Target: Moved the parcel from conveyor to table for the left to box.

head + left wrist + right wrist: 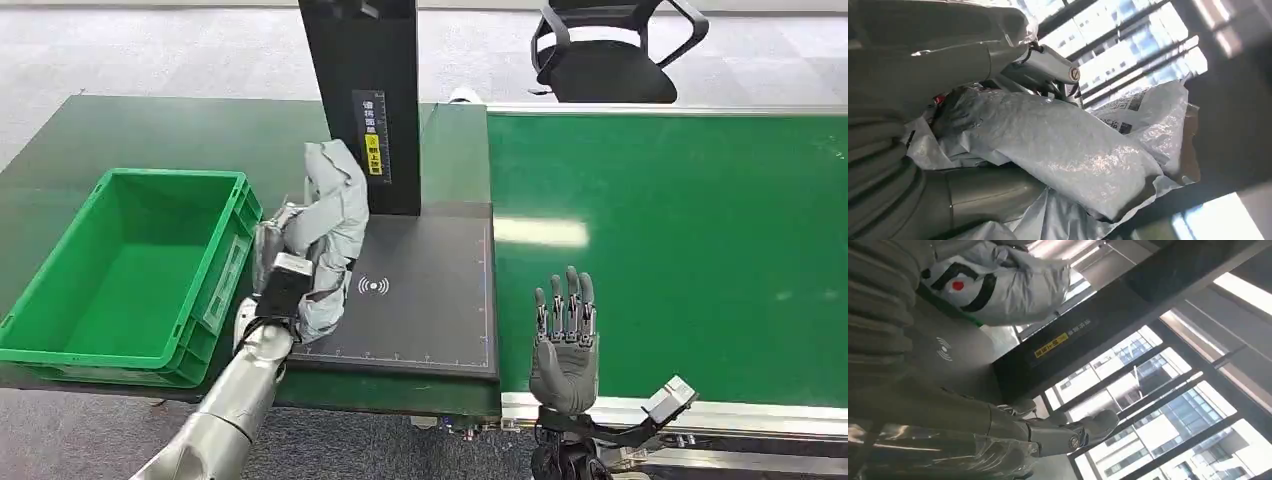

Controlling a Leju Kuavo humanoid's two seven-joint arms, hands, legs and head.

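Parcel (335,215): grey, crumpled plastic; gripped by left hand (277,262), fingers hidden behind it; right hand (565,340) spread, holding nothing.

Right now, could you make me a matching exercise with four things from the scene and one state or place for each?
Things:
1. parcel
2. green crate
3. right hand
4. office chair

States or places:
A. holds nothing inside
B. fingers apart over the conveyor edge
C. gripped by the left hand
D. on the floor beyond the conveyor

Pairs: 1-C, 2-A, 3-B, 4-D
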